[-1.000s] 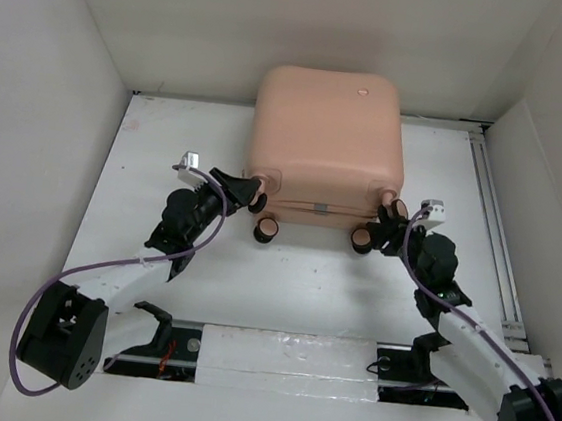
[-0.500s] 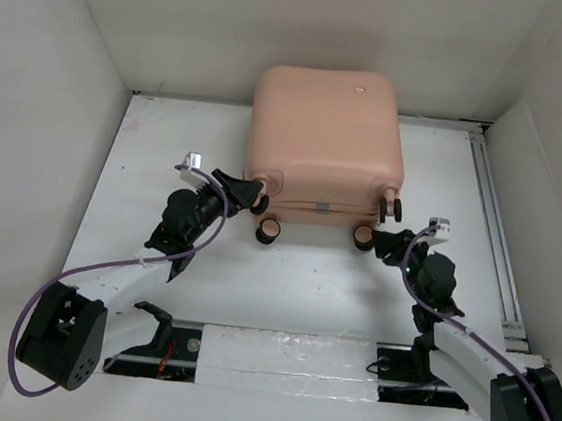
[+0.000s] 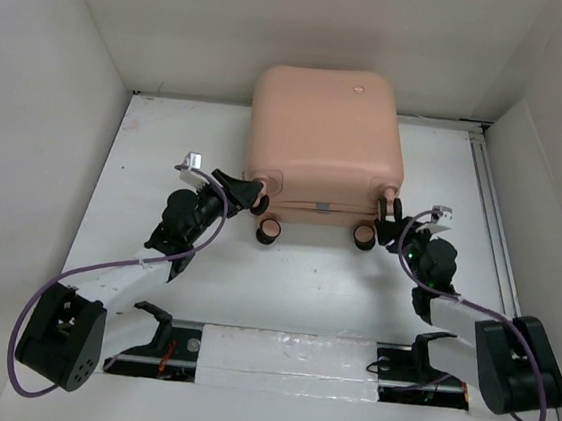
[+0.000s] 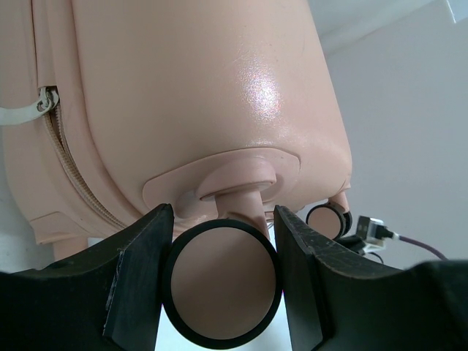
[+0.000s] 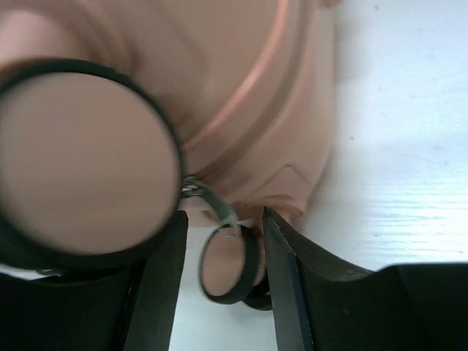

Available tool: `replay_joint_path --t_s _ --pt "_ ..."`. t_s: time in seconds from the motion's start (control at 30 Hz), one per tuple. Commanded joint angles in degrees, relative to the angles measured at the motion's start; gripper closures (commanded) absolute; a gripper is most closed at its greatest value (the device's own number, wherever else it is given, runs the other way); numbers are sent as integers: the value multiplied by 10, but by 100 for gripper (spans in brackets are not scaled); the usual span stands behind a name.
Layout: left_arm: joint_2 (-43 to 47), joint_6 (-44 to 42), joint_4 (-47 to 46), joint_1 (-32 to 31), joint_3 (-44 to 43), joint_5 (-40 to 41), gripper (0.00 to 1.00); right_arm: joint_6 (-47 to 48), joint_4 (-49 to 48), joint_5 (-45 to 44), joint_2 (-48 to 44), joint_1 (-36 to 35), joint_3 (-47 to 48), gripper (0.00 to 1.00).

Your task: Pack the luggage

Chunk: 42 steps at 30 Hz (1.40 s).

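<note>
The luggage (image 3: 324,135), a peach-pink hard-shell suitcase, lies closed at the back middle of the white table (image 3: 303,283), its caster wheels facing the arms. My left gripper (image 3: 253,197) is at its near left corner. In the left wrist view the fingers (image 4: 139,281) are shut on a caster wheel (image 4: 219,285) under the shell (image 4: 190,95). My right gripper (image 3: 390,225) is at the near right corner, open. In the right wrist view one wheel (image 5: 80,157) looms at the left, and a second wheel (image 5: 228,265) and a metal zipper pull (image 5: 219,212) show beyond the gap between the fingers.
White walls close in the table on the left, back and right. A metal rail (image 3: 491,223) runs along the right edge. The arm bases and a mounting bar (image 3: 286,357) sit at the near edge. Two lower wheels (image 3: 267,231) rest on the table.
My right gripper pulled back from the right wheels, then moved up to them again, its arm folded lower. The suitcase barely moved. The left gripper has stayed on its wheel.
</note>
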<state>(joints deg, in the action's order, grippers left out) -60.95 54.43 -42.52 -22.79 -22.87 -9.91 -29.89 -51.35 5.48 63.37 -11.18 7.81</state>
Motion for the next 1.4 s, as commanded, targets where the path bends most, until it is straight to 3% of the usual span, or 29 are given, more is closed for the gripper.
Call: replay_joint_path --t_s 0.0,0.43,0.47,0.5,0.63,0.73,0.9,0.97,1.03,1.17,1.2,1.3,1.37 --pt "18 -13 12 -2 0 -21 100 1 -124 64 47 34 27 48" --pt "7 -13 7 -2 -5 -21 100 -32 -276 176 182 41 59 53" --pt "7 -13 7 -2 -5 -21 100 -32 -298 176 192 41 48 57" --pt "7 -13 7 -2 -5 -21 100 -39 -323 169 212 41 41 69" --pt "7 -13 7 -2 -5 -21 100 -53 -400 152 234 32 21 100" --pt "7 -7 -4 -2 -5 -27 100 -34 -394 86 224 -35 4 100" --pt "-3 -2 -12 -2 -10 -32 100 29 -159 -161 133 -217 22 100" --pt "-3 -2 -12 -2 -10 -32 100 34 -105 -212 84 -242 33 100" --pt "-3 -2 -12 -2 -10 -32 100 34 -75 -248 60 -248 27 100" --pt "-3 -2 -12 -2 -10 -32 100 3 -46 -235 39 -201 20 100" --pt "-3 -2 -12 -2 -10 -32 100 -13 -52 -230 39 -192 11 87" --pt "2 -2 -12 -2 -10 -32 100 -37 -102 -192 52 -154 -9 67" --pt "7 -2 -12 -2 -10 -32 100 -63 -110 -168 74 -127 -9 64"
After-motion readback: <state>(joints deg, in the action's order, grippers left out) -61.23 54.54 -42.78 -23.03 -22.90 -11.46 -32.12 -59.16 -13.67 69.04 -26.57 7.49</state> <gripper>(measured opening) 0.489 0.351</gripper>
